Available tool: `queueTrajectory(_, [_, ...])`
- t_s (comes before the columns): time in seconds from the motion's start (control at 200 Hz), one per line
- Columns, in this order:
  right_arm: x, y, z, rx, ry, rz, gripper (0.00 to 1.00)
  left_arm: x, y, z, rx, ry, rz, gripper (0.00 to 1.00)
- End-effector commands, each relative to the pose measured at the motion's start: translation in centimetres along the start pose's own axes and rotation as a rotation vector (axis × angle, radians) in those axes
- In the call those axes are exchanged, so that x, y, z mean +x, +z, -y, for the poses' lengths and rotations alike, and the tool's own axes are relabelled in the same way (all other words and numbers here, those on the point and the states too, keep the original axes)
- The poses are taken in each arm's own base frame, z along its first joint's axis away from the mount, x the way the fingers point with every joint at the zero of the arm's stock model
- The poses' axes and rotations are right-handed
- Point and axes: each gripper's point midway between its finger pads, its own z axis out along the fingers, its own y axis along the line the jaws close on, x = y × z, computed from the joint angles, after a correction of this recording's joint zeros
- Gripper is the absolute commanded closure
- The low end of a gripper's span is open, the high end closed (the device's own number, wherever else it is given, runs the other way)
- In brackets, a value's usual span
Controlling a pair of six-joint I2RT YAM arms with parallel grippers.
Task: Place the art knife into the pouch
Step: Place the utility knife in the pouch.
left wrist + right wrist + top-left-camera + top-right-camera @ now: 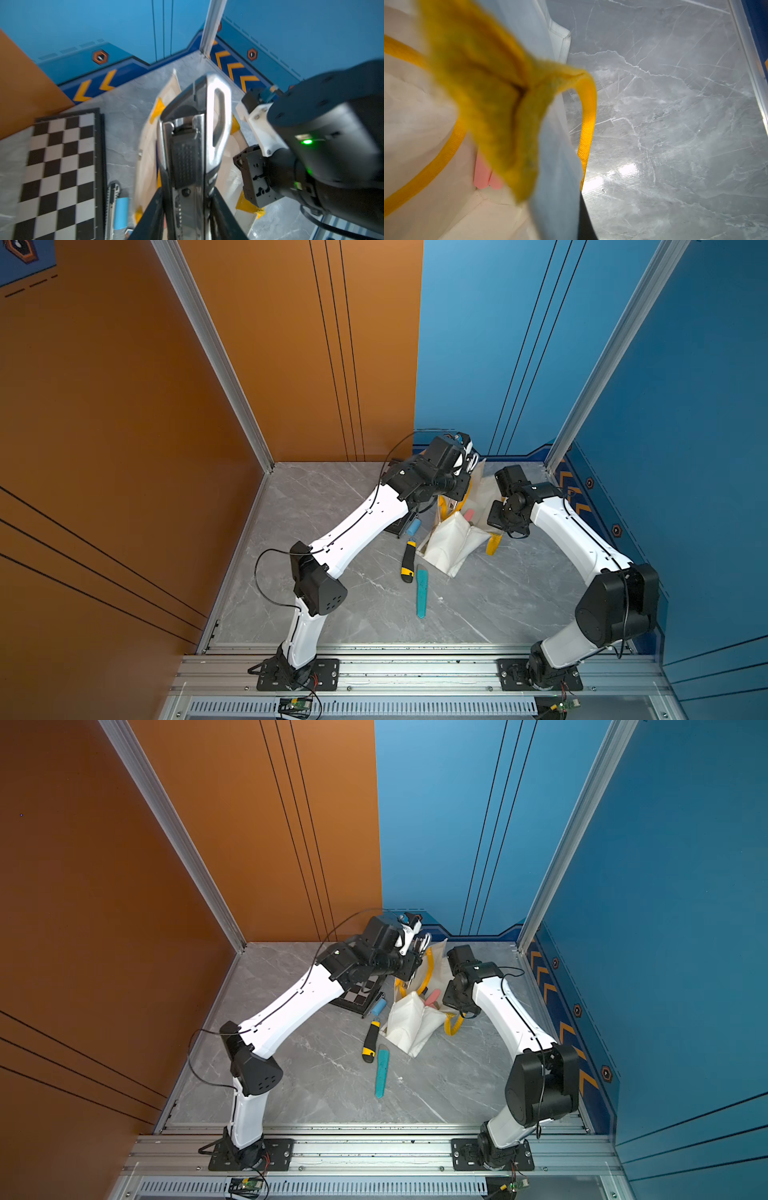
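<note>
The pouch [453, 539] [409, 1023] is a cream-white fabric bag with yellow handles, standing open on the grey marble table. My left gripper [467, 472] [188, 190] hovers over the pouch's far rim, shut on a silver metal art knife [187, 162] that points down toward the pouch mouth [145, 133]. The art knife [422, 942] shows as a silver glint in the top view. My right gripper [494, 518] [449, 998] is at the pouch's right rim, shut on a yellow handle [488, 93]. Fabric hides its jaws in the right wrist view.
A pink object [468, 515] [485, 176] lies inside the pouch. On the table left of the pouch are a yellow-black cutter [408, 561], a teal blade-shaped piece [422, 591] and a blue-ended cutter [412, 527] [121, 212]. A black-and-white chessboard [357, 996] [60, 166] sits under my left arm.
</note>
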Motion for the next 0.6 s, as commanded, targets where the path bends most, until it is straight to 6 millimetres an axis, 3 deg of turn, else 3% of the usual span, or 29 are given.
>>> queueTrajectory(0.0, [0.3,-0.8,0.8,0.022,0.017,0.021,1.00,1.3,0.9,-0.3,0.033,-0.016,-0.054,0.45])
queueTrajectory(0.075, [0.4,-0.9,1.0,0.023,0.021,0.021,1.00,1.0,0.5,-0.7,0.021,-0.011,-0.045,0.34])
queueTrajectory(0.185, [0.2,-0.9,1.1,0.024,0.024,0.022,1.00,-0.6,-1.1,-1.5,0.005,-0.017,-0.001,0.32])
queueTrajectory(0.32, [0.2,-0.6,1.1,0.030,0.023,0.018,1.00,-2.7,-5.1,-3.5,-0.041,-0.038,0.073,0.32])
queueTrajectory(0.395, [0.1,-0.5,1.2,0.033,0.024,0.016,1.00,-2.6,-7.0,-5.5,-0.095,-0.043,0.086,0.31])
queueTrajectory(0.5, [0.0,-0.3,1.3,0.041,0.024,0.014,1.00,0.6,-8.2,-9.3,-0.186,-0.062,0.021,0.29])
queueTrajectory(0.596, [-0.2,-0.2,1.5,0.046,0.029,0.018,1.00,7.2,-7.5,-12.5,-0.242,-0.116,-0.127,0.29])
